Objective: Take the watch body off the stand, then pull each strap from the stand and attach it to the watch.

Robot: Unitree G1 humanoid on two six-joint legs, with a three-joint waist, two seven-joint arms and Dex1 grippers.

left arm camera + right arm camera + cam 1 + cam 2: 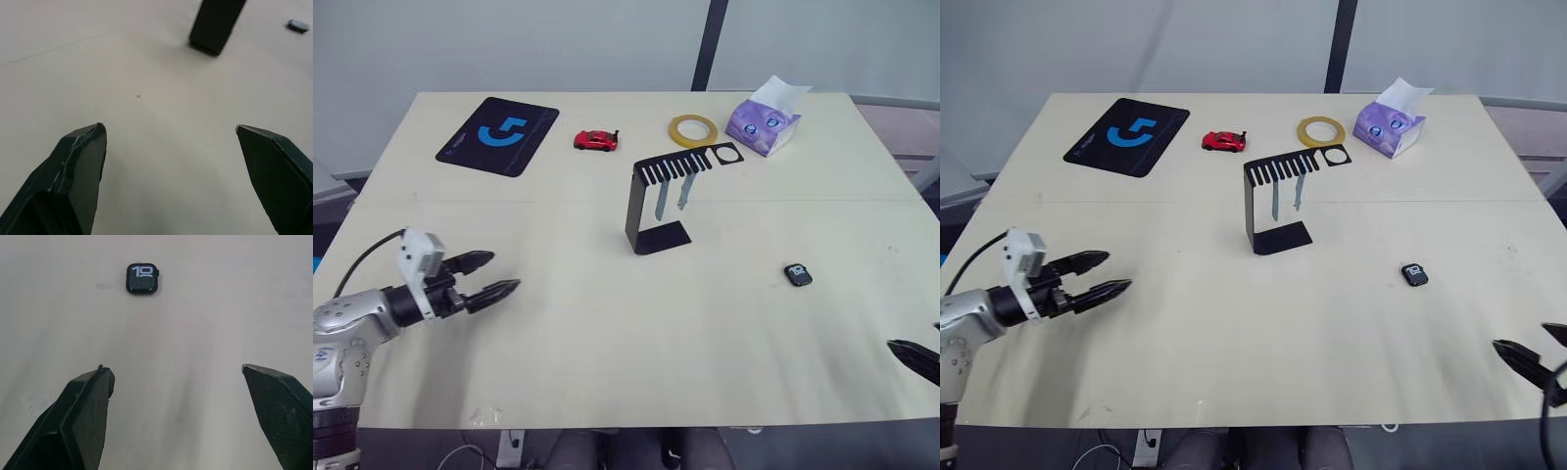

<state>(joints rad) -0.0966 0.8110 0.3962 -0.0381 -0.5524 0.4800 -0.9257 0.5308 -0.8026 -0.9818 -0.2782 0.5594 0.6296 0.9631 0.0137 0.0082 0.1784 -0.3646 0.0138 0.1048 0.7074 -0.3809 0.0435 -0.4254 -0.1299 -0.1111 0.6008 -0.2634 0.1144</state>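
Observation:
The watch body point(798, 275) lies flat on the table, screen up with light marks, to the right of the stand point(634, 211). Two pale blue-grey straps point(661, 201) point(686, 192) hang side by side from the stand's slotted top arm. My left gripper point(505, 271) hovers open over the table's left side, far from the stand, with nothing between its fingers. Near the front right corner, my right gripper point(1523, 336) is open and empty. In the right wrist view the watch body point(143, 278) lies well ahead of the spread fingertips.
Along the far edge of the table lie a black mouse pad point(497, 135) with a blue logo, a red toy car point(595, 140), a yellow tape roll point(692, 129) and a purple tissue pack point(764, 122).

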